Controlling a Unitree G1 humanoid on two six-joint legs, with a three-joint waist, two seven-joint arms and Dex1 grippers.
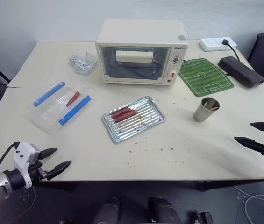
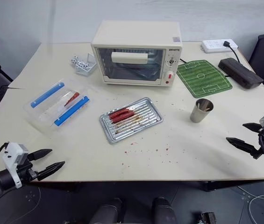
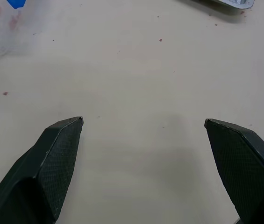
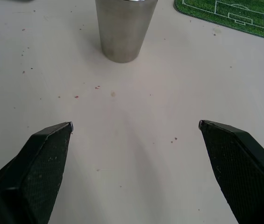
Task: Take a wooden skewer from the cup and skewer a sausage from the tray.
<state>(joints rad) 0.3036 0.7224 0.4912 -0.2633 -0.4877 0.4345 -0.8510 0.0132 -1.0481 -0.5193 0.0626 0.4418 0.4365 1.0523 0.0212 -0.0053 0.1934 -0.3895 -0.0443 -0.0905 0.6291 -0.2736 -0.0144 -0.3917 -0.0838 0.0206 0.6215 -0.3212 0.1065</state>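
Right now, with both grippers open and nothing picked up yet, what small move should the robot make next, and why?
Probably ease the right gripper forward toward the cup. It is open, empty and nearer the cup than the left gripper is, and the right wrist view has the cup straight ahead. A pale stick tip seems to lean inside the cup, likely the wooden skewer. The sausages lie untouched in the tray.
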